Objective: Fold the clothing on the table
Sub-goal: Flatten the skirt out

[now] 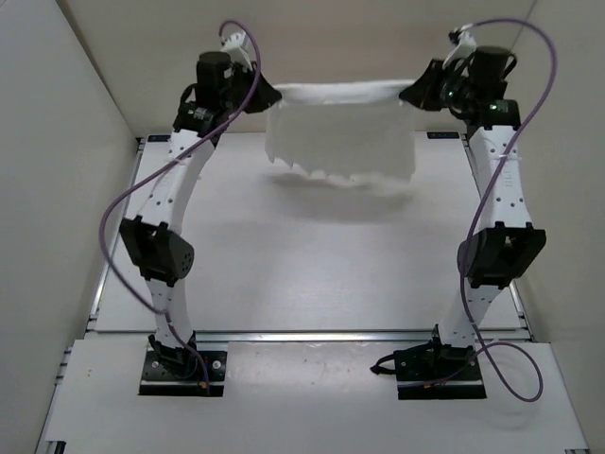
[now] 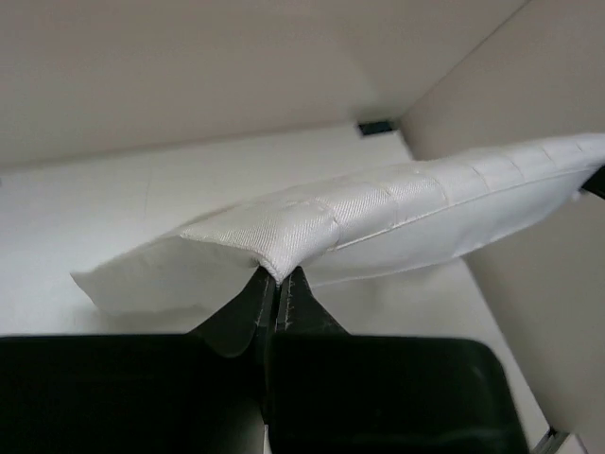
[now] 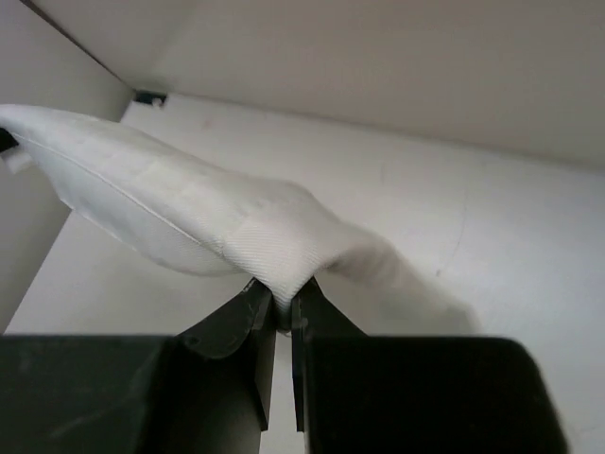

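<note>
above table (image 1: 312,274), both grippers pinch clothing (image 1: 342,132).

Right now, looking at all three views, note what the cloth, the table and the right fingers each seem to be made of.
The cloth: thin woven fabric, matte white; a fine twill-like weave and a stitched seam show, and it hangs limp. The table: hard matte white board, possibly laminate; flat, no gloss. The right fingers: black, slightly sheened, probably plastic.
</note>
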Available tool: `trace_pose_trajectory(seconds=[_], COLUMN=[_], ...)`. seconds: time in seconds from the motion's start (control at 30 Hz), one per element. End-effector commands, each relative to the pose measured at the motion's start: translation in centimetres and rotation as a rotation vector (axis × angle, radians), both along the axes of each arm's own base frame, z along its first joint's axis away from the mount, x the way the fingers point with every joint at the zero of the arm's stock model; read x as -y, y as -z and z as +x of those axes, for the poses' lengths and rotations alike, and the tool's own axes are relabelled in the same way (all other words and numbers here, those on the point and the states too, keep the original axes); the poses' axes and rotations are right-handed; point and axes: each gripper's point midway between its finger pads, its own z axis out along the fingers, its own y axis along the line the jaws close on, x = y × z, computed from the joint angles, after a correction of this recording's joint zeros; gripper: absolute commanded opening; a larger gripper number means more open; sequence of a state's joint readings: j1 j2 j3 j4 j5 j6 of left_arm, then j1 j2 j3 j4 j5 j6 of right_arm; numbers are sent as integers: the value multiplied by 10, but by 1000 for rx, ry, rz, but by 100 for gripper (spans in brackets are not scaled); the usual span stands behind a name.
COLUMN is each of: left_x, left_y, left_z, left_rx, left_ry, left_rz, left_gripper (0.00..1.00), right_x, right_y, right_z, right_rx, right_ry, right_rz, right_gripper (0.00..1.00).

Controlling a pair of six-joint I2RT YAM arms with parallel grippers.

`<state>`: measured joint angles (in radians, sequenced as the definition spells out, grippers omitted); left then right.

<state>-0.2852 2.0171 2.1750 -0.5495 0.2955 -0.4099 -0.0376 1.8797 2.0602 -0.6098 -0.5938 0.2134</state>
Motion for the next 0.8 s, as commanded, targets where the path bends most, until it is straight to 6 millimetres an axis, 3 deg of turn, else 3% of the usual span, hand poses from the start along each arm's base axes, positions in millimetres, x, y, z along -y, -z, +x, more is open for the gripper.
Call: trace_pose_trajectory(seconds=[0.0,0.03,0.07,0.1,0.13,0.17,0.2,0.23,0.27,0.3,0.33,0.4,0.43,0.47,0.5,0.53,0.57,0.63,0.77], left_x=[-60,-63,-64,-69,-71,-74,-79,-76,-77,-76,-72,-76,-80,-83,-85,-87,-87,-92,-91], left_y=[-157,-154,-148,-172,-147,-128,-127,-103,-63,-30,-15,69,77,109,141,145,161,184,206], left_z=[-47,-48,-64,-82,-81,-89,-98,-106,-108,-120,-135,-165,-178,-197,-214,-225,-243,-265,-294], left_rx=[331,355,358,436,401,371,379,341,267,217,185,9,-16,-85,-173,-182,-224,-297,-411], left_ry=[-193,-219,-219,-242,-259,-260,-256,-227,-230,-219,-199,-172,-181,-172,-161,-153,-137,-127,-73], left_rz=[-10,-11,-1,-21,0,12,13,32,78,126,134,196,183,192,203,193,206,233,218], left_gripper=[0,0,0,0,0,0,0,0,0,0,0,0,0,0,0,0,0,0,0], right_x=[30,29,33,33,37,39,41,44,44,42,35,12,0,-14,-31,-36,-48,-66,-68], right_y=[-134,-142,-138,-132,-126,-109,-73,-41,-22,18,29,109,142,154,185,210,213,236,242], right_z=[-30,-36,-45,-58,-60,-70,-79,-90,-95,-109,-120,-156,-179,-196,-220,-241,-252,-284,-292], right_rx=[347,369,366,376,381,370,299,234,201,118,108,-70,-160,-191,-278,-351,-356,-452,-478], right_ry=[64,74,90,94,107,101,97,108,102,100,84,42,14,-20,-57,-59,-92,-152,-161], right_rz=[-89,-99,-125,-145,-151,-148,-146,-138,-139,-136,-139,-110,-70,-58,-40,-18,-15,24,50], right_gripper=[0,0,0,0,0,0,0,0,0,0,0,0,0,0,0,0,0,0,0])
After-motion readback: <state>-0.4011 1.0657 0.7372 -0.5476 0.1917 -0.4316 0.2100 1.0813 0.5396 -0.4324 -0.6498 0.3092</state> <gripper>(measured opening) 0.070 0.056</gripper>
